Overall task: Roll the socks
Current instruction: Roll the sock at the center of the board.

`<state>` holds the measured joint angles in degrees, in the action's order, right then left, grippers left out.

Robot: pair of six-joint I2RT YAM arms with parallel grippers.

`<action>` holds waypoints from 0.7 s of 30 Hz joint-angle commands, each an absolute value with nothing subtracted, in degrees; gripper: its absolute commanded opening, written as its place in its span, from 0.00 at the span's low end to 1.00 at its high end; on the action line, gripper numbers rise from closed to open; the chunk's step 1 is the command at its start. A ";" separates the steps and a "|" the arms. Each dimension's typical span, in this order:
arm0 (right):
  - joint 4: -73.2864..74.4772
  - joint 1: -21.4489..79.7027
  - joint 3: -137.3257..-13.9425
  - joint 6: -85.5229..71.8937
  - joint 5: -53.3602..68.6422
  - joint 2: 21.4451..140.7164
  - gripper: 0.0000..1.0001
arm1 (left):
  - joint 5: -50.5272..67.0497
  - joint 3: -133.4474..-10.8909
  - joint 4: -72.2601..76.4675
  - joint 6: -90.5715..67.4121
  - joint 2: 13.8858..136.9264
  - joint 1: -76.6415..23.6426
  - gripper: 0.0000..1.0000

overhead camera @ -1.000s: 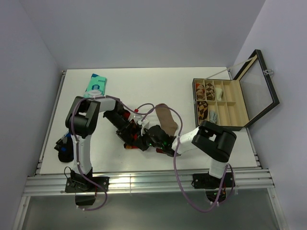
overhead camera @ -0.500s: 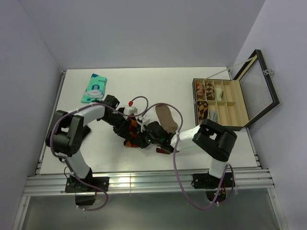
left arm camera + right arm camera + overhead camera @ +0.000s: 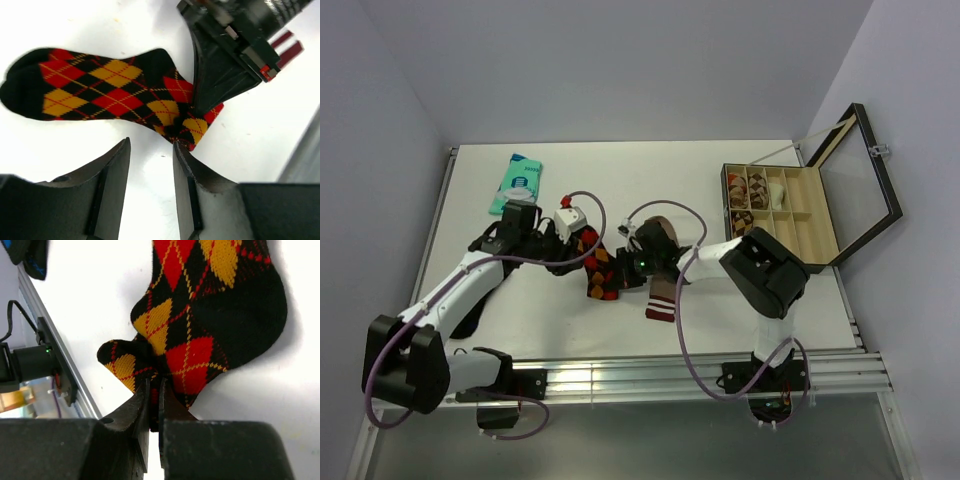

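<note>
White counter (image 3: 620,180), with an open compartment box (image 3: 800,235) at far right, lid up. Left arm (image 3: 450,290) reaches in from the near-left corner. Right arm (image 3: 765,270) folds back toward the middle. Both wrists meet mid-counter over the socks.

Argyle sock (image 3: 600,268): mid-counter, flat, unrolled. Long axis runs far to near, with the near end tilted slightly right. The left wrist view shows the rounded toe at the far end. The opposite end is bunched up where it's gripped. Black base with red, orange and yellow diamonds and thin yellow cross-lines. The body is smooth; only the pinched end is wrinkled and folded over.

Tan sock (image 3: 661,285): just right of the argyle one and roughly parallel, long axis far to near. Maroon cuff with white stripes points at the near edge. The far part is brown and partly hidden under the right wrist. Can't tell if the two socks touch.

Right pincer (image 3: 155,385): clamped tight on a fold at the near end of the argyle sock, with fabric visible between the fingers. The rest of the sock stretches away from it toward the far side.

Left pincer (image 3: 151,150): fingers parted to a moderate gap, nothing between them. The argyle sock lies just beyond the fingertips, crosswise to them, not touching. The pincer sits on the sock's left side, toward the pinched end.

Teal packet (image 3: 517,183): far left, well apart from both socks.
</note>
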<state>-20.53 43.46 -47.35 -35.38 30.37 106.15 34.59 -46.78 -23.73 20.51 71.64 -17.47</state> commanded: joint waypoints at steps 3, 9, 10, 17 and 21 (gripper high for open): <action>2.43 42.63 -57.38 -32.78 33.74 112.14 0.02 | 24.81 -41.50 -16.27 25.65 65.85 -21.26 0.46; 11.06 41.92 -63.98 -31.82 35.86 116.98 0.02 | 12.84 -33.05 -10.99 31.11 60.03 -35.05 0.50; 11.77 41.84 -64.85 -31.82 36.03 117.50 0.02 | 10.66 -31.74 -10.46 31.37 59.86 -37.85 0.50; 16.43 40.26 -68.63 -31.91 38.32 120.58 0.02 | 2.48 -25.58 -3.88 36.29 60.55 -45.87 0.53; 19.59 39.90 -70.40 -31.55 37.71 121.64 0.02 | -0.69 -22.68 -0.44 37.70 62.75 -49.73 0.57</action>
<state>10.00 40.25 -70.26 -34.44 42.35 118.56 4.34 -24.01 -6.04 35.05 61.45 -47.57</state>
